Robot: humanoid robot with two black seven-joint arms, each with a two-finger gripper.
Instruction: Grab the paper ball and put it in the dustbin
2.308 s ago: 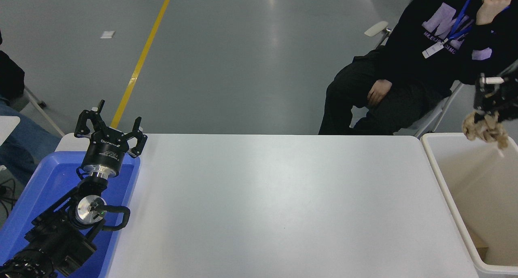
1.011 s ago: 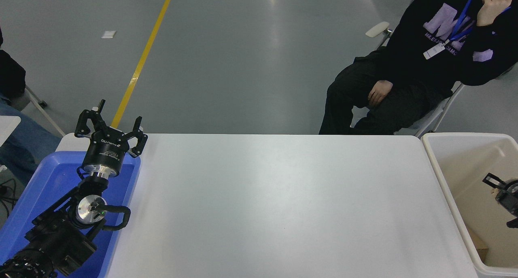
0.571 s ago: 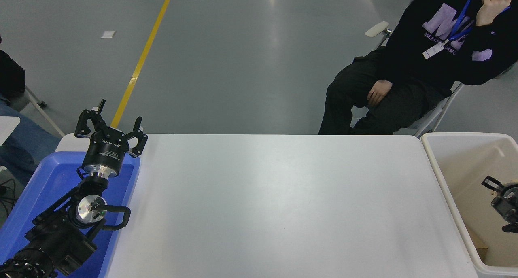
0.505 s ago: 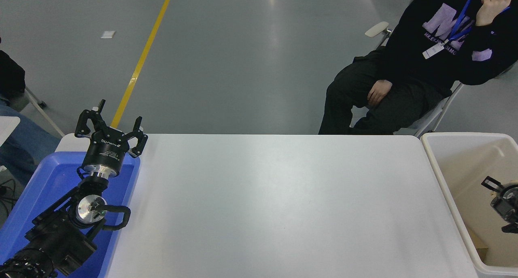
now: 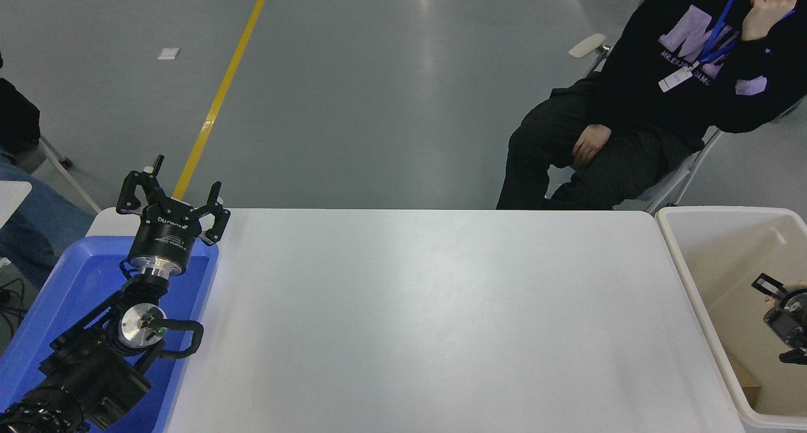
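The right gripper [image 5: 783,316] is poking in from the right edge, sitting down inside the dustbin [image 5: 687,275], and only a bit of it shows, so I honestly can't tell if it's spread or pinched. There's a tiny sliver of tan stuff right at the frame edge beside it, which might be the paper ball, but it's too cut off to say for sure. The dustbin is the cream-white one with beige inner walls, parked just off the right end of the white surface [image 5: 429,319]; a brownish scrap lies near its bottom corner. Over on the far left, the left gripper [image 5: 170,201] is parked with its fingers [image 5: 130,190] spread wide, hovering over the far end of a blue plastic tray [image 5: 75,275] that sits at the surface's left end. Behind the surface, a person [image 5: 656,99] in black sits on a chair at the upper right, one hand [image 5: 589,144] resting on a thigh. A yellow floor line [image 5: 224,86] runs diagonally across the grey floor.
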